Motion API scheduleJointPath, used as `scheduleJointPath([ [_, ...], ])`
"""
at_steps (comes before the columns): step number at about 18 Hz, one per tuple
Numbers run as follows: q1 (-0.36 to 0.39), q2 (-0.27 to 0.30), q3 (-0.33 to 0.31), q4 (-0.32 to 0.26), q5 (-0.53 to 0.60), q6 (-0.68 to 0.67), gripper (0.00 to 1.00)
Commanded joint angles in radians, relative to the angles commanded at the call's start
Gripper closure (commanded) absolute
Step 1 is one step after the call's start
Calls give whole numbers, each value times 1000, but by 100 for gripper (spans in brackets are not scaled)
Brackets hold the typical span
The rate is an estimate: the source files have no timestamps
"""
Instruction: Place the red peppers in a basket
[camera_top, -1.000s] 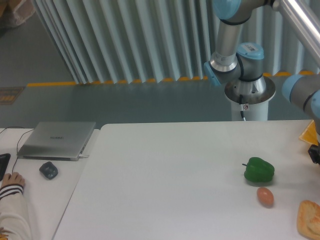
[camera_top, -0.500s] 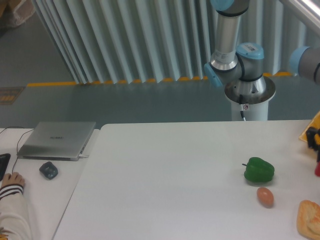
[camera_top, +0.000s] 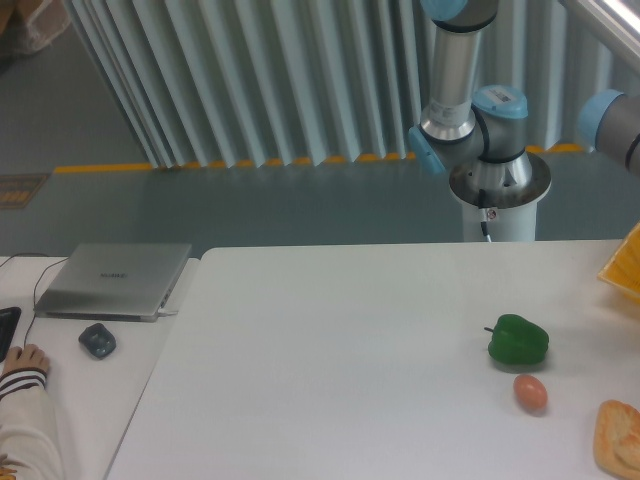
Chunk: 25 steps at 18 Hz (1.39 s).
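Note:
Only a corner of the yellow-orange basket (camera_top: 625, 264) shows at the right edge of the table. The red pepper is out of view. My gripper is out of view past the right edge; only the arm's base (camera_top: 497, 178) and a blue-grey joint (camera_top: 612, 122) show behind the table.
A green bell pepper (camera_top: 518, 339), a small orange-brown egg-shaped thing (camera_top: 530, 392) and a flat tan bread-like piece (camera_top: 620, 436) lie on the white table's right side. A laptop (camera_top: 115, 279), a mouse (camera_top: 97, 340) and a person's hand (camera_top: 22, 362) are at the left.
The gripper, seen at the right edge with a bit of red beside it half a second ago, has left the frame. The objects on the table have not moved.

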Motion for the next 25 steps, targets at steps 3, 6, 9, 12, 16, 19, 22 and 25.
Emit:
scheduleJointPath([
  [3,2,3,-2,37,14,106,0],
  [6,-2,14,-2,40,43,160,0],
  [9,-21,22,3,93,-186,-21,0],
  [12,-90,9,32,91,-403,-419,0],
  [16,-121,-20,77,45,-526,-406,0],
  [19,-110,-53,156,-58,-543,-207,0],
  [22,-110,-63,167,-77,-544,-199,0],
  [25,-110,-63,167,-77,-546,-199,0],
])
